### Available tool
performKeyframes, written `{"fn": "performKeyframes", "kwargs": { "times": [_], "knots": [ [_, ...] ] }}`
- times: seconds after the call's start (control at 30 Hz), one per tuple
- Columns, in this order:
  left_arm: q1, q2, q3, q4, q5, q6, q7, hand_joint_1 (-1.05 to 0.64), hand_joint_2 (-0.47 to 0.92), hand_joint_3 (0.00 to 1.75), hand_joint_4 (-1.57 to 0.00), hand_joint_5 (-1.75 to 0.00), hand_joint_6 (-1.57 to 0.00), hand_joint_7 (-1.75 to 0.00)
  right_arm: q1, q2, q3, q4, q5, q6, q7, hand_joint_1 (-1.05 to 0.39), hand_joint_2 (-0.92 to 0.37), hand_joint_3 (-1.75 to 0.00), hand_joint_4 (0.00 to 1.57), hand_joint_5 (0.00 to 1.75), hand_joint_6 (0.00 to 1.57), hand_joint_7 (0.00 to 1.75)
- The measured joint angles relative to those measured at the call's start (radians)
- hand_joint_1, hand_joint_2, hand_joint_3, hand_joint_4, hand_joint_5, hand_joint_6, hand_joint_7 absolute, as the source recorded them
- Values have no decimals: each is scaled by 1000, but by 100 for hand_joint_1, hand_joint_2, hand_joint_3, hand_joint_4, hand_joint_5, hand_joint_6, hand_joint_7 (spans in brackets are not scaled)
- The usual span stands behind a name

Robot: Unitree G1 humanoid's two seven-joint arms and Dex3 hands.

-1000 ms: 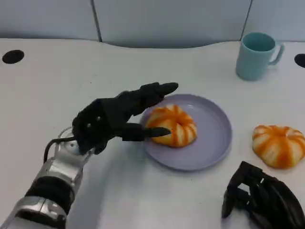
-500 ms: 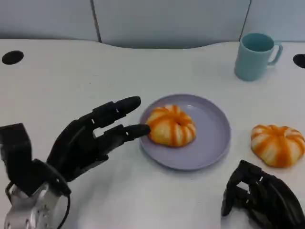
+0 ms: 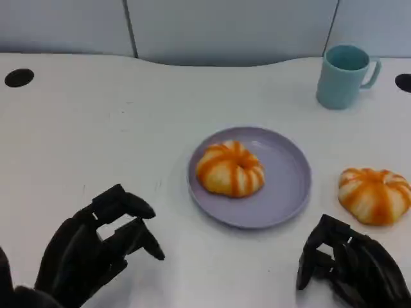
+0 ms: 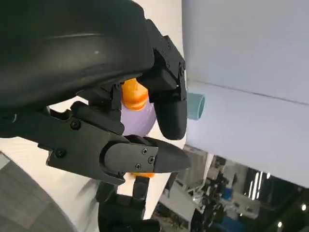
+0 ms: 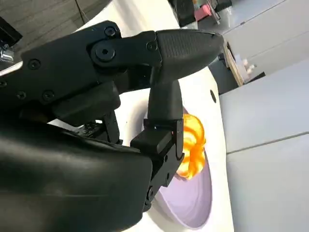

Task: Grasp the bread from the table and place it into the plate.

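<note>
The white table (image 3: 96, 122) spreads out before me, running to a pale wall at the far side. On it, a little right of the middle, sits the lilac plate (image 3: 289, 176), round and shallow. My left hand (image 3: 96, 247) is at the near left corner, raised over the tabletop and well apart from the plate; its fingers (image 3: 125, 204) are loosely curled and a little apart, with nothing between them, so it is released. My right hand (image 3: 350, 266) is at the near right, close to the table's front edge, its fingers curled inward on nothing, a clenched and idle hand.

The bread (image 3: 230, 168), an orange-and-cream striped bun with a dimple in its top, lies inside the plate, on the plate's left half, untouched by either hand. A second bun (image 3: 374, 194) of the same kind lies on the bare table just right of the plate, a little farther from me than my right hand, and apart from it. A teal mug (image 3: 343, 75) stands upright at the far right, handle turned to the right. Two dark round holes (image 3: 18, 77) mark the tabletop, one at the far left, the other cut by the right edge beside the mug.
</note>
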Motion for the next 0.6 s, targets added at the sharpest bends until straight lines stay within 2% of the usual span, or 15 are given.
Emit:
{"fn": "performKeyframes", "kwargs": {
  "times": [0.17,0.47,0.6],
  "knots": [
    [33,-23,30,44,-49,-29,-30,-60,92,34,-74,-175,-47,-175,0,0,-1,5,-7,-19,0,-59,-92,-36,66,175,58,149],
    [32,-26,39,97,-79,-52,-73,-60,92,34,-76,-175,-48,-175,-3,0,-1,22,-7,-32,3,-59,-92,-37,66,175,58,149],
    [6,-36,45,153,-77,-61,-71,-52,92,32,-73,-175,-47,-173,-21,-4,-10,48,4,-33,14,-61,-92,-33,69,173,64,144]
  ]
}}
